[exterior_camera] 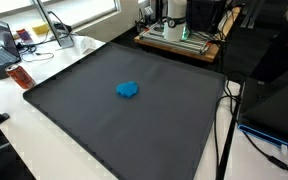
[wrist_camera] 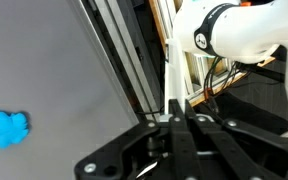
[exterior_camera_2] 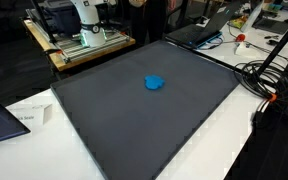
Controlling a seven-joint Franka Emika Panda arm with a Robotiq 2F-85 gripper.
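We're in a lab here: white robot base (exterior_camera_2: 88, 18) up on a wooden stand (exterior_camera_2: 79, 48), laptops (exterior_camera_2: 199, 32) on desks, cables (exterior_camera_2: 267, 72) trailing everywhere.

You have a bright blue lump (exterior_camera: 127, 90) on a plain dark grey mat (exterior_camera: 104, 130). In the wrist view the lump is the same even blue throughout. The worktop (exterior_camera: 34, 140) around the mat is white. Your hand (wrist_camera: 174, 120) is matt black, and the arm segment (wrist_camera: 234, 30) behind it is glossy white with a black joint ring. The platform (exterior_camera_2: 69, 55) under the robot's base is light wood. The cables (exterior_camera_2: 264, 75) are black.
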